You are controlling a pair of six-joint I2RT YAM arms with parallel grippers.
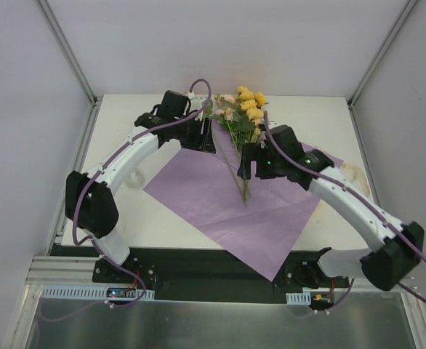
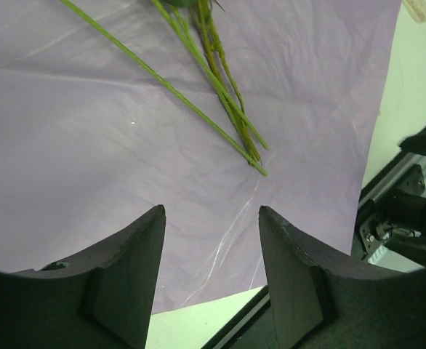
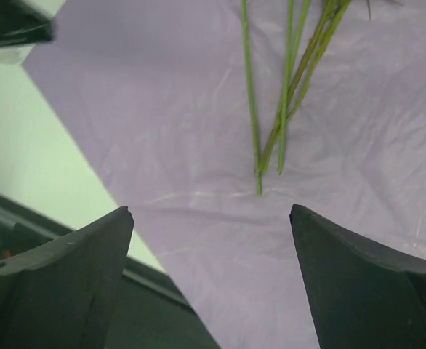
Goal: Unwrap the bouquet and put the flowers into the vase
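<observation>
We see a white table (image 1: 307,116) inside pale walls. Most of its middle is covered by a purple paper sheet (image 1: 213,196), lying flat and open, one corner hanging over the near edge. The left arm (image 1: 137,149) and right arm (image 1: 344,193) both reach in over the sheet from the near side.

The flowers (image 1: 246,109) lie loose on the sheet. The yellow and pink heads are at the far side, partly past the paper's far corner, and the stems point toward the near edge. In the left wrist view the green stems (image 2: 220,94) rest on creased purple paper (image 2: 89,182). The right wrist view shows the stem ends (image 3: 286,109) bunched together on the paper (image 3: 162,109).

The left gripper (image 1: 198,137) sits just left of the leafy part. Its fingers stand moderately apart (image 2: 211,211) with only paper in the gap and nothing held. The right gripper (image 1: 251,166) sits above the stems with its jaws spread wide (image 3: 211,209), also empty, and the stem tips lie beyond the fingertips without touching them.

A small clear object on bare table left of the sheet, under the left arm, looks like the vase (image 1: 135,177) (too faint to be sure). A cream heap (image 1: 355,178) lies near the table's right edge.
</observation>
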